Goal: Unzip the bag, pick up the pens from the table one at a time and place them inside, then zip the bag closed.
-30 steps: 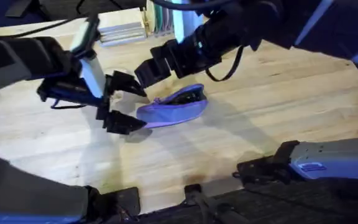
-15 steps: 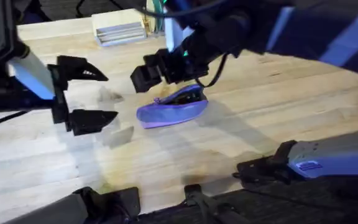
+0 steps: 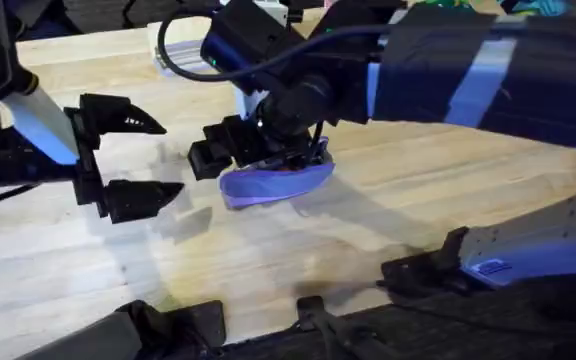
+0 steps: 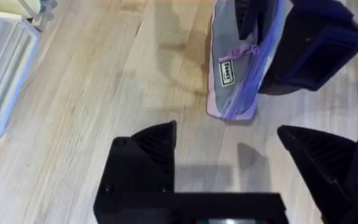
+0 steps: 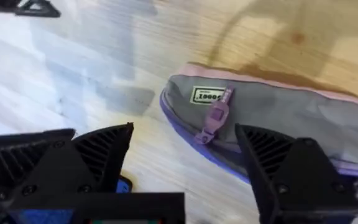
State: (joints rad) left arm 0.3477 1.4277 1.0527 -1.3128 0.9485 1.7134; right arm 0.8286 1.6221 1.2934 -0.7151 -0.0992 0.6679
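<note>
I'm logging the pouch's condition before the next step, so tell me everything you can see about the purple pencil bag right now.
The small elongated lavender-purple fabric pencil pouch lies on its side on the pale plank wooden table, near the middle. It has a greyish side panel bearing a small white label, pink edging, and a purple ribbon pull hanging by the label end. Whether the zipper is open cannot be told. The right gripper, jaws open, hovers just over the label end; contact is unclear. The open left gripper stands apart from it.

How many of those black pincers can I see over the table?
2. The left pincer hangs open over the light wooden table, apart from the small lavender fabric pouch. The right pincer hovers open at the pouch's zipper-pull end.
</note>
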